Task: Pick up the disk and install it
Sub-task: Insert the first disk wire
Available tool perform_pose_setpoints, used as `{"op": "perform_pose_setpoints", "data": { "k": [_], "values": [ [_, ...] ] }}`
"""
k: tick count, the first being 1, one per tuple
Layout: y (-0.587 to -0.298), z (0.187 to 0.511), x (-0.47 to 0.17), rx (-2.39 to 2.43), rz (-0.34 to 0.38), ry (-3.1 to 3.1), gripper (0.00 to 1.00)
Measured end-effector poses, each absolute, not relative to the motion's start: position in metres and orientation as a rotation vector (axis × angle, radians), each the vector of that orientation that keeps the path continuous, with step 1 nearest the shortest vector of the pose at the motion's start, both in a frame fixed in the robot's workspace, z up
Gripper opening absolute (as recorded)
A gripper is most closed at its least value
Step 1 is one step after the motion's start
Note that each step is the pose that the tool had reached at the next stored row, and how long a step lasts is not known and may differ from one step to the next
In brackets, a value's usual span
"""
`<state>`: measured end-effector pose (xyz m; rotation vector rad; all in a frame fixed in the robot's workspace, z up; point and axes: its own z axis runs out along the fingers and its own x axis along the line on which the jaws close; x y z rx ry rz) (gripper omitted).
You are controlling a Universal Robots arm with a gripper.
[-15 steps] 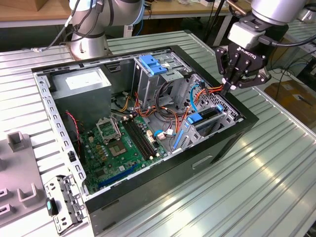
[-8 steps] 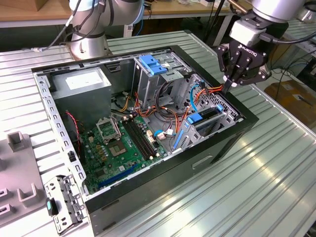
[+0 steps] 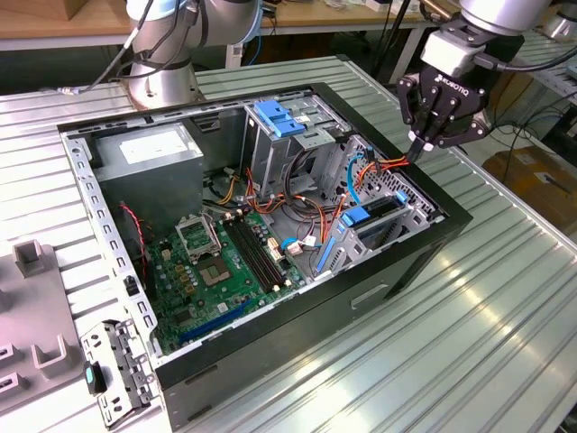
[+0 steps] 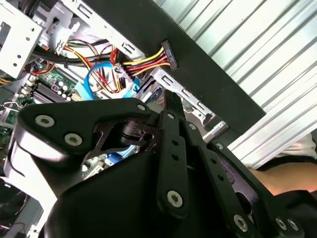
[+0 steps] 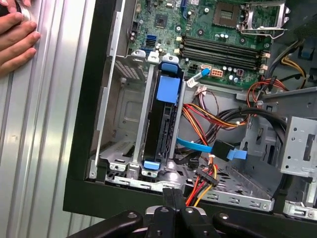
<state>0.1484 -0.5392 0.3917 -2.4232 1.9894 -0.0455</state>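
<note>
Jaws pressed together, nothing seen between them. Gripper (image 3: pixel 422 152) hangs just above the case (image 3: pixel 270 356) rim, beside the power cable (image 5: pixel 207 176). Disk (image 5: pixel 163 99) stands on edge in the bay inside the case and looks seated.

Risk: tips snag the cable and tug its plug.

First wrist view adds a hand (image 5: pixel 15 34) on the surface (image 5: pixel 49 148) outside the case. Exterior view gives gripper height over the rim.

Exterior view: high, oblique, mid-range, looking down on the whole open computer case (image 3: pixel 297 347) on the table (image 3: pixel 487 325). Both wrist views: close, looking past the gripper (image 5: pixel 173 192) into the case's drive-bay corner, facing opposite ways. All three share the red-yellow power cable (image 5: pixel 205 181)
</note>
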Motion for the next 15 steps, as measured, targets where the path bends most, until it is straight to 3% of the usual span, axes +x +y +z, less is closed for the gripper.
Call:
{"op": "perform_pose_setpoints", "data": {
  "k": [15],
  "values": [
    [-0.5389,0.3909,0.1515,-2.578,-0.045,1.78,0.11]
  ]
}}
